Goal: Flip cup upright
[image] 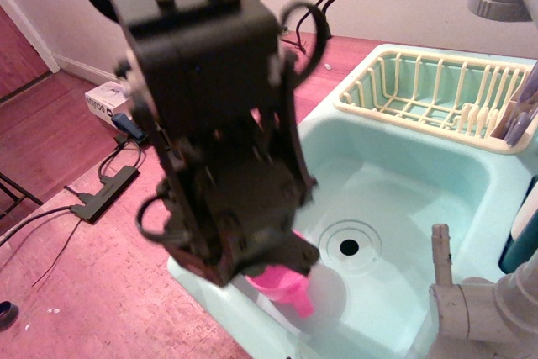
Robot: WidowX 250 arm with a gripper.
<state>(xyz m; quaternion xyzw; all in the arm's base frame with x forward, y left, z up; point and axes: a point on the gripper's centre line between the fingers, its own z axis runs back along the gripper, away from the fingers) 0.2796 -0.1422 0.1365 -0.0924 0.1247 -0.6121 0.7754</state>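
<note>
The pink cup (284, 287) shows just below the black gripper (252, 266), over the near left corner of the sink (403, 182). Its rim and handle stick out beneath the gripper's end. The gripper looks shut on the cup and holds it a little above the sink floor. The arm fills the left middle of the view and is blurred. The fingers themselves are hidden behind the wrist body, and most of the cup is covered.
A cream dish rack (437, 94) sits at the back of the mint sink, with a drain hole (348, 247) in the floor. A faucet (471, 308) stands at the lower right. A black arm base (147, 119), a box (109, 100) and cables lie on the pink floor at left.
</note>
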